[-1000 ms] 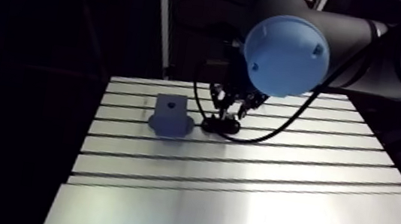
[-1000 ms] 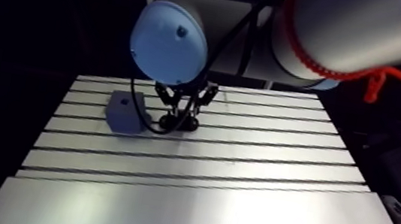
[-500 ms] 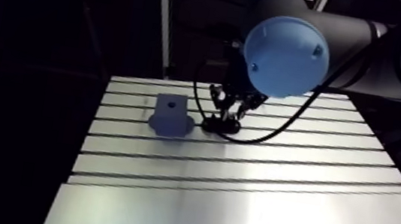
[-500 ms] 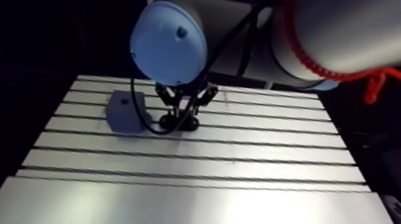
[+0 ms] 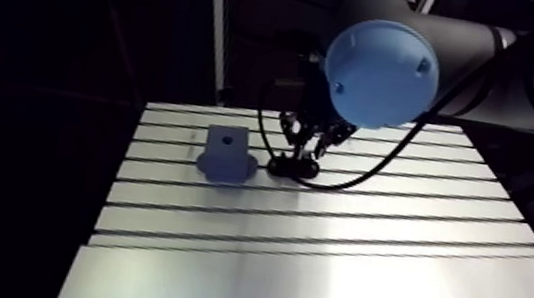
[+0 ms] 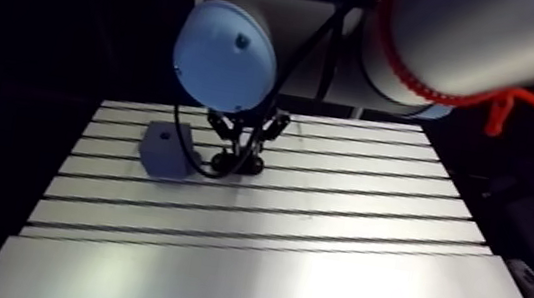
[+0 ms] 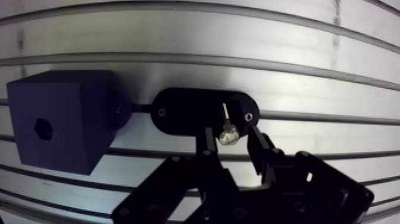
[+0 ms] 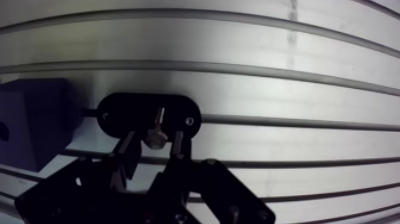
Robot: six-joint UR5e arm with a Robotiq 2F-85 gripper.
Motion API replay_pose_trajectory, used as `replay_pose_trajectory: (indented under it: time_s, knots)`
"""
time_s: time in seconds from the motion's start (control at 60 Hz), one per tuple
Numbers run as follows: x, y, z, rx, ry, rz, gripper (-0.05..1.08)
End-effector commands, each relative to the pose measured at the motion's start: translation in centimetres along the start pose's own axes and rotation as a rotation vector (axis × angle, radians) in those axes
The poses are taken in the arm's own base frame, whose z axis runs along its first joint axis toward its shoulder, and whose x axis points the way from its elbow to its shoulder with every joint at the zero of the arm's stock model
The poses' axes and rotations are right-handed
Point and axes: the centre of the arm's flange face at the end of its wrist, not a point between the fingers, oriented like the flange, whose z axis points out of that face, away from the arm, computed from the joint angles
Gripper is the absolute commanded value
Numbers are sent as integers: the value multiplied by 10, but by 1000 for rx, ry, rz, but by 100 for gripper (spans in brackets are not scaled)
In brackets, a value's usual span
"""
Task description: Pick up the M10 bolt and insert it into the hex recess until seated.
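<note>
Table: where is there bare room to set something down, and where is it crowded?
Free: the smooth near sheet of the table, and the slotted strips past the gripper, away from the dark block. Crowded: where that block sits beside the black plate with the bolt, between the open fingers.

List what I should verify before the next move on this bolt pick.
1. Bolt centred in the gripper: ok. The head of the bolt sits between the fingers.
2. Grip closed on the bolt: not ok. A dark gap seems to show on each side of the head.
3. Bolt clear of the black holder: not ok. It sits at the holder.
4. Hex recess visible on the block: ok. Nothing covers it.
5. Recess free inside: cannot tell, it is too dark.
6. Block clear of the holder: cannot tell. They stand side by side on the table.
</note>
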Motion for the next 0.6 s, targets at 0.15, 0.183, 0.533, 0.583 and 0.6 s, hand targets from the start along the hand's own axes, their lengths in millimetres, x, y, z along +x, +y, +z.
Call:
replay_pose_trajectory:
  time_s: [0.15,0.183,0.533,0.583,0.6]
  knots:
    - [0,1,2,0,-1,2,60]
    - [0,1,2,0,-2,2,60]
    - [0,0,3,1,-4,0,64]
    - [0,0,3,1,-4,0,65]
    - [0,0,3,1,-4,0,65]
